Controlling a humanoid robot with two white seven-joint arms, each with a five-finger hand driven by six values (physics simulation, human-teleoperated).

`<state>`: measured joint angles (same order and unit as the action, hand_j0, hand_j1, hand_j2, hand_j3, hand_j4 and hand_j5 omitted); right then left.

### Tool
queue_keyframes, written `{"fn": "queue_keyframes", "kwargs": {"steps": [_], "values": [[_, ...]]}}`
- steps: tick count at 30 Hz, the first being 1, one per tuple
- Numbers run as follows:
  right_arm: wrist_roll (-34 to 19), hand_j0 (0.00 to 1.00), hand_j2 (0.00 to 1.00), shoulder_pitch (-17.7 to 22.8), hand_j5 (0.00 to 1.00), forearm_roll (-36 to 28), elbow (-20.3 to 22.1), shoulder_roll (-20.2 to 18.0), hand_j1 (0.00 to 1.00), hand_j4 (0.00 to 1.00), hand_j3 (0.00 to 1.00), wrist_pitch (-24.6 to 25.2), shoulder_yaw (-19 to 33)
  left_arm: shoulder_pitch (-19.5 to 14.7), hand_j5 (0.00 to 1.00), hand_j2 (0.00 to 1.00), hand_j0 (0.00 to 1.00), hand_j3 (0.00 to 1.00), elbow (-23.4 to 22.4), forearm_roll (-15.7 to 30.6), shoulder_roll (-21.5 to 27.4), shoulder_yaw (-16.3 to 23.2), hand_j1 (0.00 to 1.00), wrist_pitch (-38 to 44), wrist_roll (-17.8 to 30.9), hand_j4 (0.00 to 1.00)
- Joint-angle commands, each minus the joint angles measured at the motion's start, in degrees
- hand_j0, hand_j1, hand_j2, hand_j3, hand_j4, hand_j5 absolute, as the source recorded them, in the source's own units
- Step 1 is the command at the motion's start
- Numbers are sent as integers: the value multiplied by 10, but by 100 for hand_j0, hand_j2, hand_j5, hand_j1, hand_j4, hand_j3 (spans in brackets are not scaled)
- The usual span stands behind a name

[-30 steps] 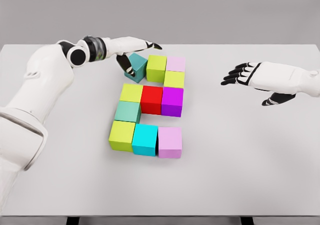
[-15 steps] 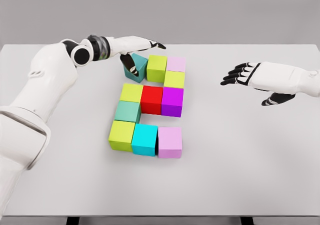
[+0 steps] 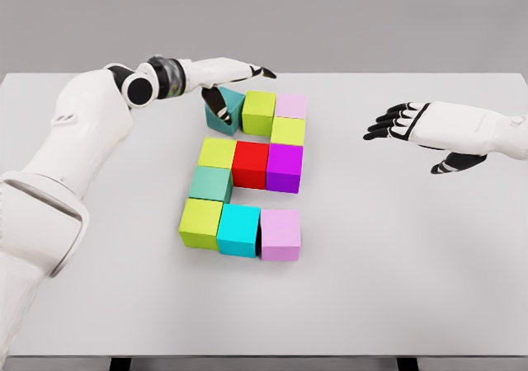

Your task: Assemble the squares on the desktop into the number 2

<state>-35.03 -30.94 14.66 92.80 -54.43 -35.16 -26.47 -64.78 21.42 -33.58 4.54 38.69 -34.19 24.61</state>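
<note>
Here, a tilted teal cube (image 3: 227,110) is touched by the left hand (image 3: 224,78), fingers extended, nothing gripped; the right hand (image 3: 421,125) is held spread above the white table (image 3: 396,239).

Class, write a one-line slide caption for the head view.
Left hand nudges the tilted teal cube against the lime cube, finishing the block 2.

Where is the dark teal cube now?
In the head view, the dark teal cube sits tilted at the top left of the figure, beside the lime cube, under the left hand.
</note>
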Motion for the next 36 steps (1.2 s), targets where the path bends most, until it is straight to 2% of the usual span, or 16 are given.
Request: {"fn": "queue_keyframes", "kwargs": {"steps": [1,36], "values": [[0,100,100,0,100,-3,0,-1,100,100,100,2,0,0,100,100,100,100,0,4,-2,-5,100,5,-7,100],[0,100,100,-3,100,-3,0,0,100,100,100,2,0,-2,100,100,100,100,0,5,-5,-5,100,13,-7,100]]}}
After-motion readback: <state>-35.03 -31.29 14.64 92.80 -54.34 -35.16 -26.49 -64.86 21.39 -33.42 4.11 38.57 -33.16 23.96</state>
